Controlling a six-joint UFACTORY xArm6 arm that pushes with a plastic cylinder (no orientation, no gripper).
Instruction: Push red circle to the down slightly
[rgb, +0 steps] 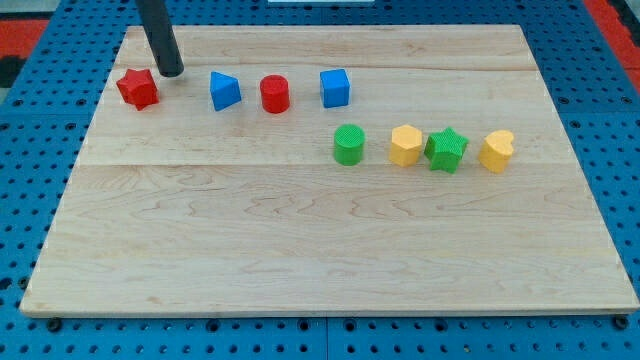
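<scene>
The red circle (275, 94) is a short red cylinder in the upper part of the wooden board, between a blue triangle-like block (225, 91) on its left and a blue cube (335, 88) on its right. My tip (171, 73) stands at the view's upper left, well left of the red circle and just up and right of a red star (138, 89). The tip touches no block.
A row lies right of centre: a green cylinder (348, 145), a yellow hexagon (405, 145), a green star (446, 151) and a yellow heart-like block (496, 151). The wooden board (300, 250) rests on a blue pegboard (30, 120).
</scene>
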